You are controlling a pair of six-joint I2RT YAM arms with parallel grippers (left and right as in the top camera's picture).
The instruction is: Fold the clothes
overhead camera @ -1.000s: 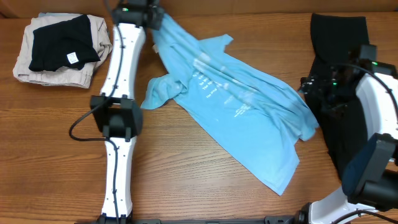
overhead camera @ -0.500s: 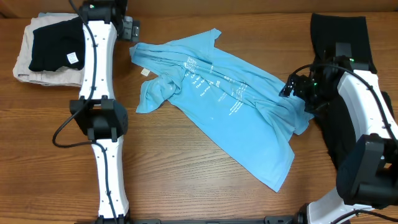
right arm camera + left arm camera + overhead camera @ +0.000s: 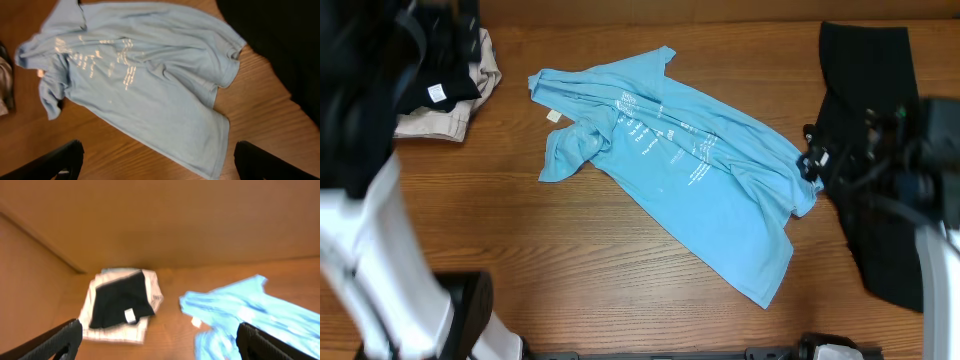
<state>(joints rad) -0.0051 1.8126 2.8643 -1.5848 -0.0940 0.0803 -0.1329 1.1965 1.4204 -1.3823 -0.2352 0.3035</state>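
Observation:
The light blue T-shirt (image 3: 720, 190) lies rumpled and slanted across the middle of the table, its white print (image 3: 660, 135) facing up. A long black garment (image 3: 865, 70) lies at the right edge. My left gripper (image 3: 162, 347) is open and empty, held high; it looks towards the folded pile at the back left. In the overhead view the left arm (image 3: 365, 220) is a large blur close to the camera. My right gripper (image 3: 160, 167) is also open and empty, hovering over the shirt (image 3: 135, 75) near its lower hem, beside the black garment (image 3: 285, 40).
A folded pile (image 3: 445, 110) of beige cloth with a black piece on top sits at the back left corner, also visible from the left wrist (image 3: 122, 305). The right arm (image 3: 920, 180) hangs over the black garment. Bare wood runs along the front.
My left gripper opened and let go of the shirt's collar end, which dropped to the table. The left arm then rose towards the camera. The right arm rose as well.

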